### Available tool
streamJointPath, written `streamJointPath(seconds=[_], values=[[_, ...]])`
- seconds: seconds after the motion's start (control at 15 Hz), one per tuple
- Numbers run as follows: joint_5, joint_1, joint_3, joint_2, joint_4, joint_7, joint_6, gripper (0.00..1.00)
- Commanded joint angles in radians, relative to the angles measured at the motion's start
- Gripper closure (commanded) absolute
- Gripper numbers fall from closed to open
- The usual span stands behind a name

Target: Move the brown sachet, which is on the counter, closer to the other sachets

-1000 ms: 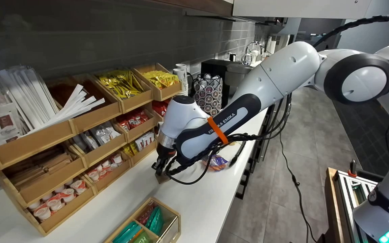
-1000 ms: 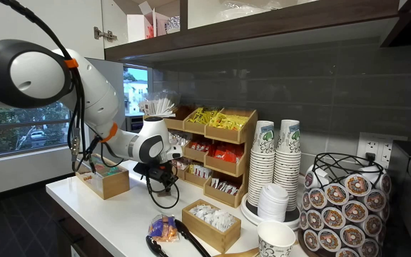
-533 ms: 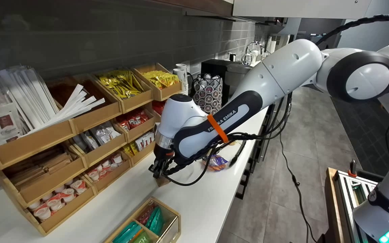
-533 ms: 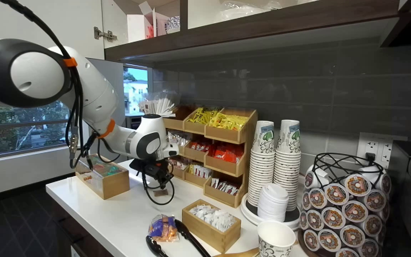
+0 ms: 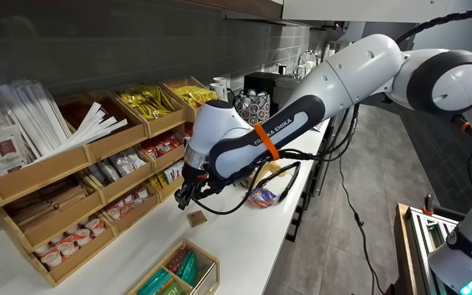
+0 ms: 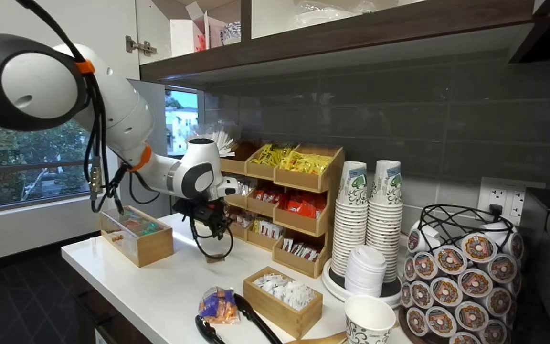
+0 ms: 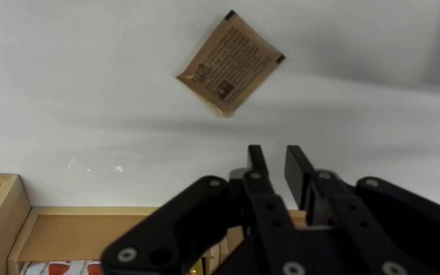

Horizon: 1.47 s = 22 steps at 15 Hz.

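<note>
Flat on the white counter (image 5: 236, 241) lies the brown sachet (image 5: 196, 218), fully exposed in the wrist view as a tan square (image 7: 229, 65) with dark print. A cable loop crosses in front of the sachet (image 6: 215, 258) in an exterior view. My gripper (image 7: 274, 149) hovers above the counter, on the shelf side of the sachet and apart from it. A narrow gap separates its black fingers (image 7: 295, 168), with nothing between them. The other sachets (image 6: 269, 229), yellow and red-and-white, stand upright in the wooden organizer's lower compartments, beside more packets (image 6: 301, 249).
The tiered wooden organizer (image 5: 137, 211) lines the wall close behind the gripper. A tea box (image 5: 215, 270) stands at the counter's near end. A wooden box (image 6: 299, 315) of white packets, black tongs (image 6: 256, 320), a candy bag (image 6: 218, 306) and paper cups (image 6: 351, 229) occupy the other end.
My gripper has risen and shifted toward the organizer, away from over the sachet. The sachet, partly covered by the gripper before, now shows whole on the counter.
</note>
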Motion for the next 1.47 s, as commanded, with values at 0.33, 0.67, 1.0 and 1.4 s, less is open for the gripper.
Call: streamJointPath(seconds=[0.33, 0.67, 1.0, 1.4], values=[[-0.015, -0.007, -0.023, 0.079, 0.02, -0.011, 0.0, 0.07], [-0.011, -0.009, -0.014, 0.113, 0.042, -0.024, 0.007, 0.44], [-0.002, -0.017, -0.003, 0.101, 0.046, -0.031, -0.007, 0.83], [0.005, -0.016, 0.007, 0.096, 0.046, -0.021, -0.024, 0.99]])
